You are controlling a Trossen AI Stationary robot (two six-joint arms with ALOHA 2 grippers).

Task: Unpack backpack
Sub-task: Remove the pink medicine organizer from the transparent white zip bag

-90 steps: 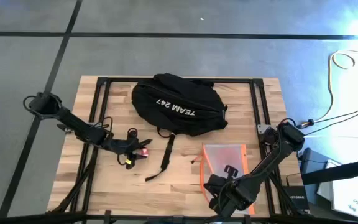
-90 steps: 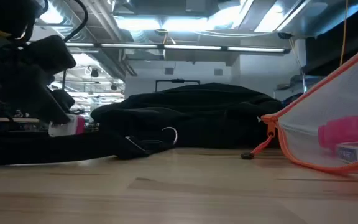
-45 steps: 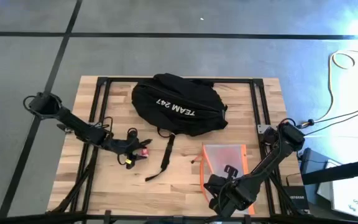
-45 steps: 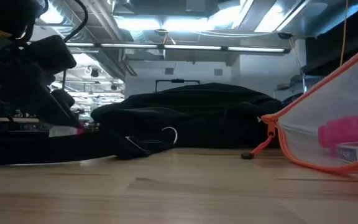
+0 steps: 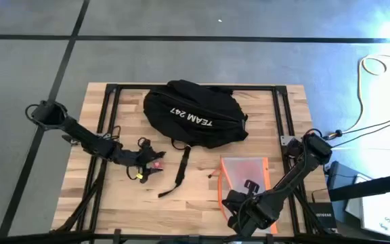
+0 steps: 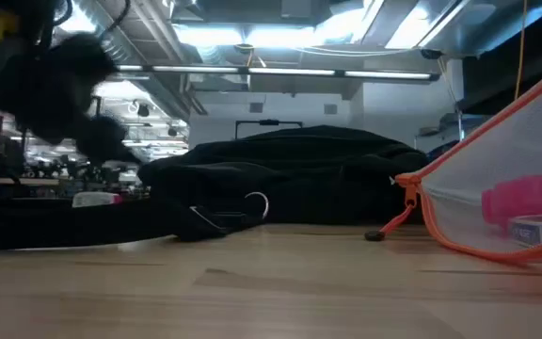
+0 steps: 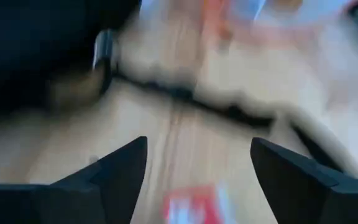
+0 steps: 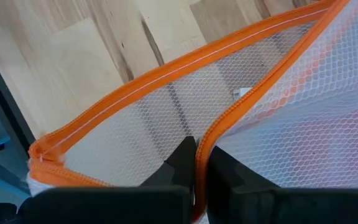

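The backpack [image 5: 195, 114] is lying slumped near the surface's far edge, looking soft and floppy, likely best lifted by a strap, while the left tool [image 5: 149, 161] is hovering released and the right tool [image 8: 196, 163] is pinching the orange-edged mesh pouch [image 5: 244, 175].

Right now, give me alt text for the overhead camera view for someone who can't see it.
Black backpack lies at the table's far middle. The left gripper hangs open over a small pink item beside a loose black strap; the right gripper pinches an orange-edged mesh pouch at the near right.
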